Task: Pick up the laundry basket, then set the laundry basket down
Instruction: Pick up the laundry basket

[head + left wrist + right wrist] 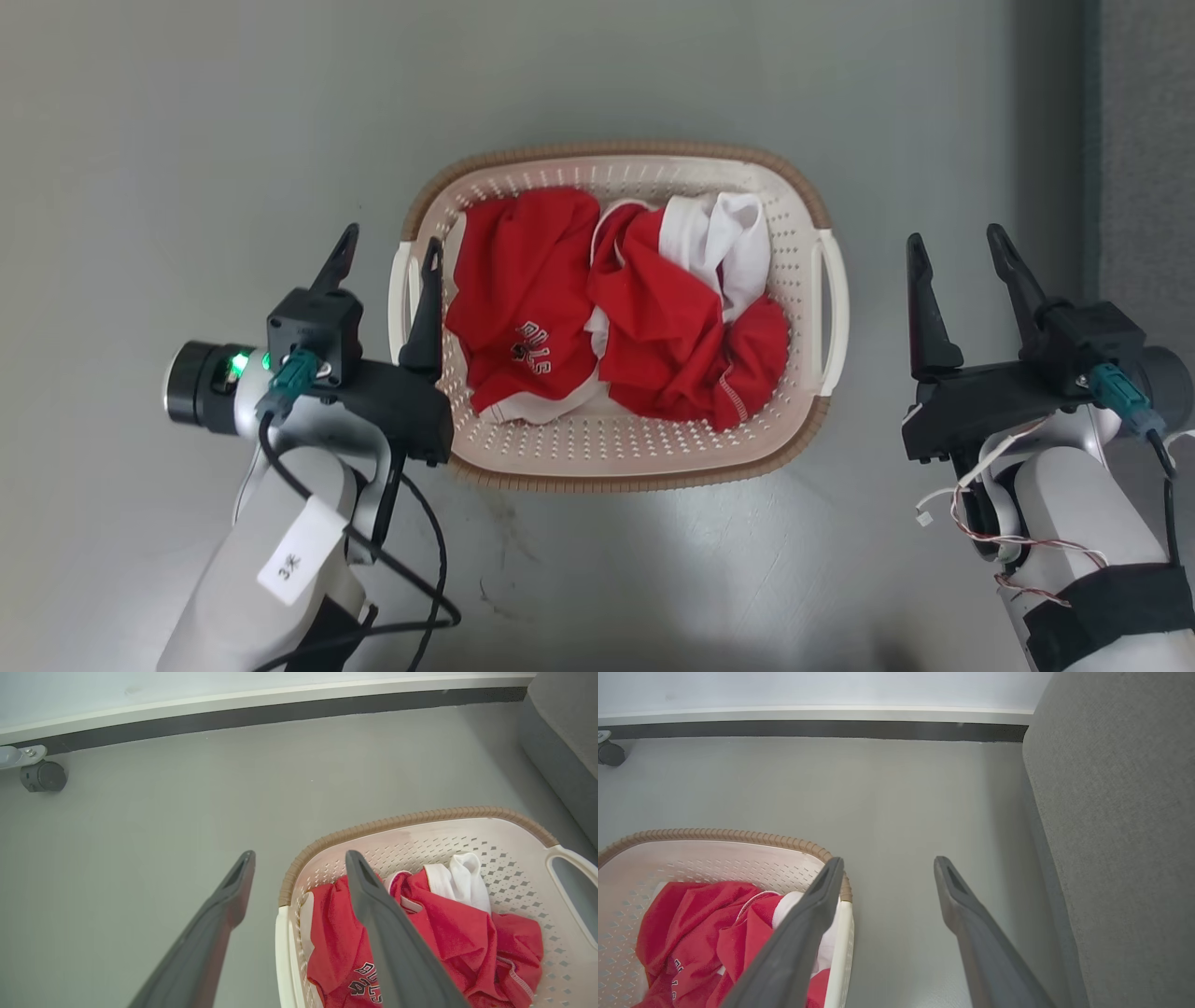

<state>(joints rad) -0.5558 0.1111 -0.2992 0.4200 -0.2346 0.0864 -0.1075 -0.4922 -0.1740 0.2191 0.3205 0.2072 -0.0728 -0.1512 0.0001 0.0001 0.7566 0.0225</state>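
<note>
Left pincer (391, 236): fingers spread wide, holding nothing. It straddles the left end of the basket (616, 151): outer finger over bare floor (187, 140), inner finger over the inside, left handle (400, 299) in the gap. Left wrist view agrees: pincer (300, 858) has the left handle (281, 952) running between its fingers. I can't tell how high I am above the handle.

Basket sits on the floor straight ahead of me, between the two arms. Long axis runs left-right across me, so each short end with its handle faces one arm. Red and white clothes (523, 280) are bunched inside, below the rim.

Right pincer (954, 235): also wide, empty. It is near the right handle (836, 299) but apart from it, both fingers over floor outside the basket. In the right wrist view the pincer (888, 863) has its inner finger crossing the rim in the picture only; the right handle (843, 952) lies to its inner side.

Judgement: left arm is nearer and lined up. The offset that matters is on the right, where the basket lies inboard, toward my left. Right arm should shift in until the handle sits between the fingers, then both close and lift together. A one-sided lift would likely tip the load.
</note>
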